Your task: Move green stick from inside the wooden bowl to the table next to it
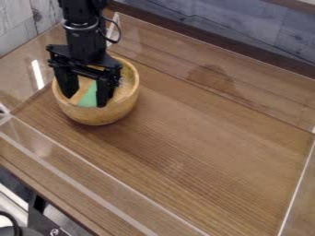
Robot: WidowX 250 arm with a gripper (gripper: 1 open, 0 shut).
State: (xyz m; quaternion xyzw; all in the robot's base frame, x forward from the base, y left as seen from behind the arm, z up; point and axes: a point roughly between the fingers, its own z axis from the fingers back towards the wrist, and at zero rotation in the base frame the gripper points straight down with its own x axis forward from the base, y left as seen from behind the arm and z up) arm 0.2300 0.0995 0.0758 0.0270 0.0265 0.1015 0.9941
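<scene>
A round light-tan wooden bowl (113, 109) sits at the left of the dark brown table (209, 138). Inside it lies the green stick (87, 96), partly hidden behind the fingers. My black gripper (84, 92) points straight down into the bowl, open, with its two fingers standing either side of the stick. I cannot tell whether the fingers touch the stick.
Clear acrylic walls (74, 171) run around the table's edges, close to the bowl on the left and back. A grey plank wall (246, 23) stands behind.
</scene>
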